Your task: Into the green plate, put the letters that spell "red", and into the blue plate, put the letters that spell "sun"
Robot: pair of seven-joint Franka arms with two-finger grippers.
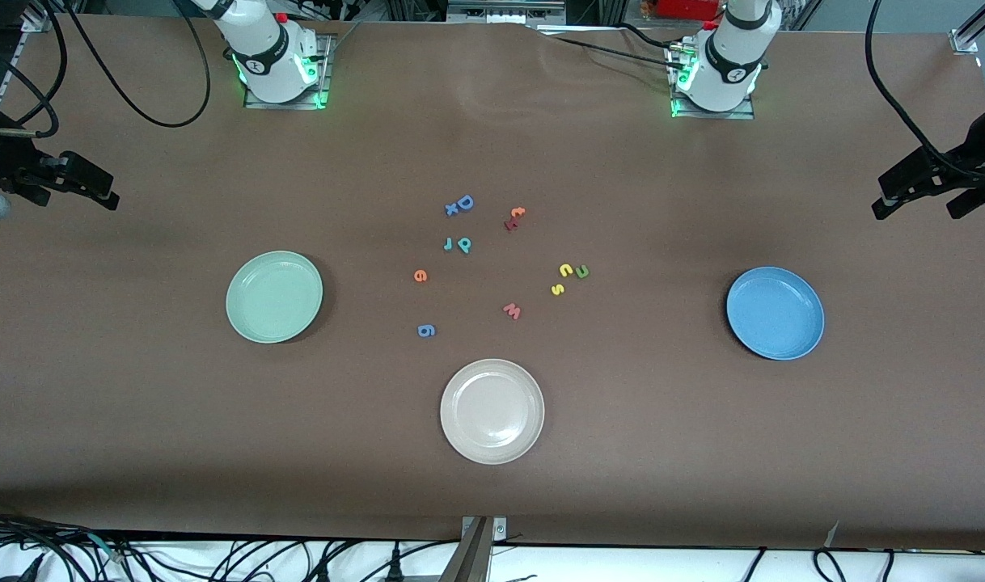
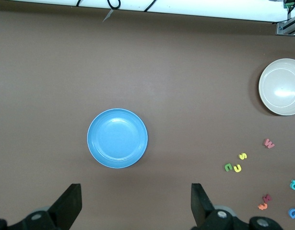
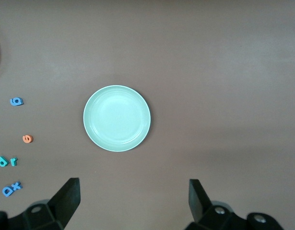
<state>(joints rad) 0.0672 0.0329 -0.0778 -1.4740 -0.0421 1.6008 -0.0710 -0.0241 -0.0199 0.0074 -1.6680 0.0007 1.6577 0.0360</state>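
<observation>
The teal r (image 1: 448, 244) and d (image 1: 464, 244) lie side by side mid-table, and the orange e (image 1: 420, 276) lies nearer the green plate (image 1: 274, 297). The yellow u (image 1: 566, 270), dark green n (image 1: 581, 272) and yellow s (image 1: 557, 289) cluster toward the blue plate (image 1: 775, 313). Both plates hold nothing. My right gripper (image 3: 134, 199) hangs open over bare table beside the green plate (image 3: 117, 118). My left gripper (image 2: 136, 201) hangs open beside the blue plate (image 2: 117, 138). Both arms wait at the table's ends.
An off-white plate (image 1: 492, 411) sits nearest the front camera, mid-table. Among the letters lie a blue D (image 1: 464, 202) with an x (image 1: 451, 210), an orange t (image 1: 517, 212), a pinkish w (image 1: 512, 310) and a blue g (image 1: 427, 330).
</observation>
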